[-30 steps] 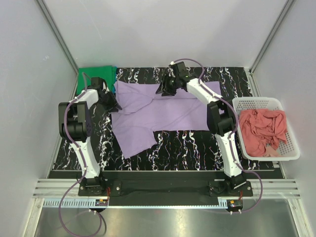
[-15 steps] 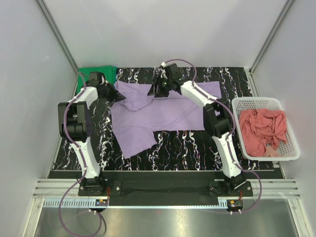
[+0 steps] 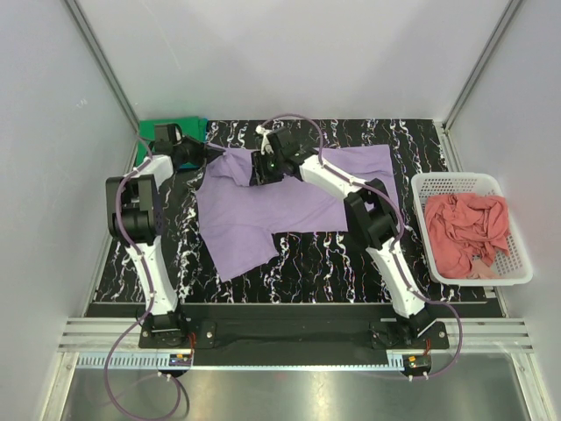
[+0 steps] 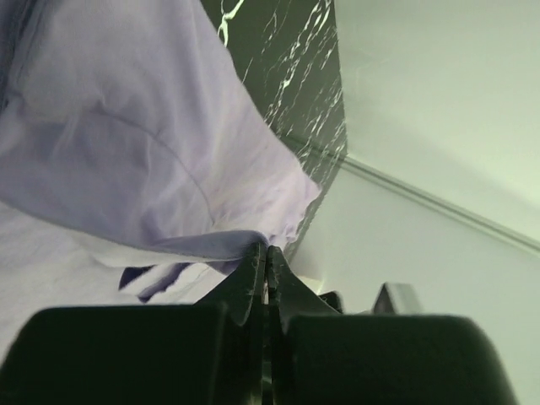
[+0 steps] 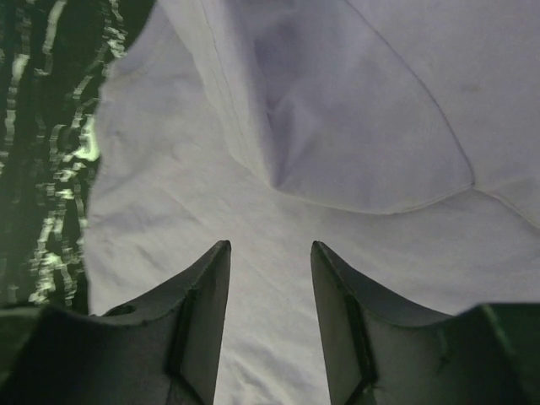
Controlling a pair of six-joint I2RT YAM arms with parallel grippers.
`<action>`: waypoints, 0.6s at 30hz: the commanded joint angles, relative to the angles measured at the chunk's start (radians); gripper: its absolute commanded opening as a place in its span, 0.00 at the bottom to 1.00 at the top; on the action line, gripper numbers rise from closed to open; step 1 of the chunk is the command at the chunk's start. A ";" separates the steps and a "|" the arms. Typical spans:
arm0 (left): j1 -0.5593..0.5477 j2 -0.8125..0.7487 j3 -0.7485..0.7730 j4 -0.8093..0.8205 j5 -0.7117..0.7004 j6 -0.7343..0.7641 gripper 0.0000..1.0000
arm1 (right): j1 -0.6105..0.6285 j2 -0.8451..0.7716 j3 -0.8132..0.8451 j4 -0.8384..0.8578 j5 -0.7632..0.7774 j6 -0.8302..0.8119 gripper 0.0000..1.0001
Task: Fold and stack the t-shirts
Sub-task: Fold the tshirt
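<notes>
Top view plus both wrist views. The light purple t-shirt [image 3: 289,206] lies spread on the black marbled mat [image 3: 351,254], covering the centre and far part, w/ one flap reaching toward the near-left. Its far-left corner is bunched and lifted off the mat between the two grippers.

L gripper [image 4: 267,251]: fingers pressed together and clamped on a thin fold of the shirt's edge, right at the tips. In the wrist view the rest of the cloth spreads away to the upper left, w/ the mat beyond it.

R gripper [image 5: 270,253]: fingers [image 5: 211,287] stand apart w/ nothing pinched. Purple cloth fills the view past the gap, and a seam and a rounded fold lie just ahead of the tips. Whether the tips touch the cloth cannot be told. In the top view this gripper sits over the shirt's far-left part, near the L gripper, w/ the raised corner between them.

The green t-shirt [image 3: 171,130] lies at the mat's far-left corner, behind the L arm. The salmon pink t-shirt [image 3: 469,232] lies crumpled in the white basket [image 3: 456,180] at the right, well apart from both grippers.
</notes>
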 commanded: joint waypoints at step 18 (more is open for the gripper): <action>0.031 0.158 0.200 0.169 0.044 -0.153 0.00 | 0.067 0.143 0.202 0.082 0.195 -0.262 0.54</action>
